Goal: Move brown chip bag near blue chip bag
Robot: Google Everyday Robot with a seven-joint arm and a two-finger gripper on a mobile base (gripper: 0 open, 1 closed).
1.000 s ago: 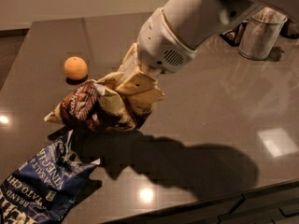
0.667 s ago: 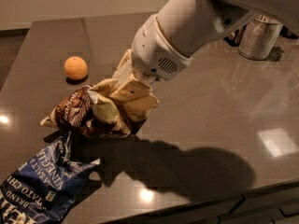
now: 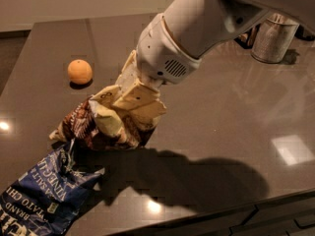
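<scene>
The white cylindrical arm [image 3: 211, 14] is extended from upper right down toward lower left. The vented white wrist housing [image 3: 165, 58] is pitched downward. The cream two-finger gripper [image 3: 132, 100] is recorded low, left of centre, releasing the crumpled tan-and-brown chip bag [image 3: 93, 127].

1 gripper [image 3: 134, 101] on 1 brown chip bag [image 3: 91, 128]; 1 blue chip bag [image 3: 44, 195]; 1 orange [image 3: 79, 72]; prob. 1 metal can [image 3: 273, 39].
</scene>
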